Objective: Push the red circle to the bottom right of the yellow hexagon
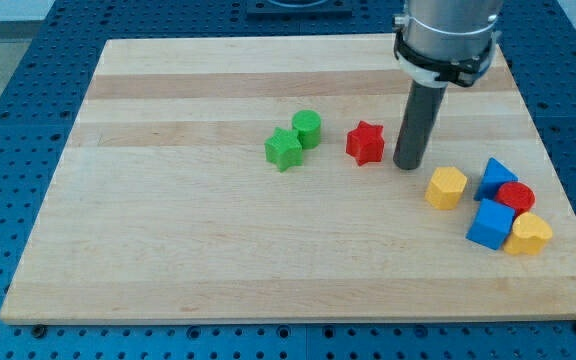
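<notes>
The red circle (516,197) lies near the board's right edge, wedged among other blocks. The yellow hexagon (446,187) sits just to its left, with a small gap between them. My tip (407,164) rests on the board up and left of the yellow hexagon, close to the right side of a red star (365,142). It touches neither the hexagon nor the circle.
A blue triangle (492,177) sits above the red circle, a blue cube (490,223) below it, and a yellow heart (529,234) at the lower right. A green star (284,149) and a green circle (307,128) touch near the board's middle. The wooden board (168,230) has blue pegboard around it.
</notes>
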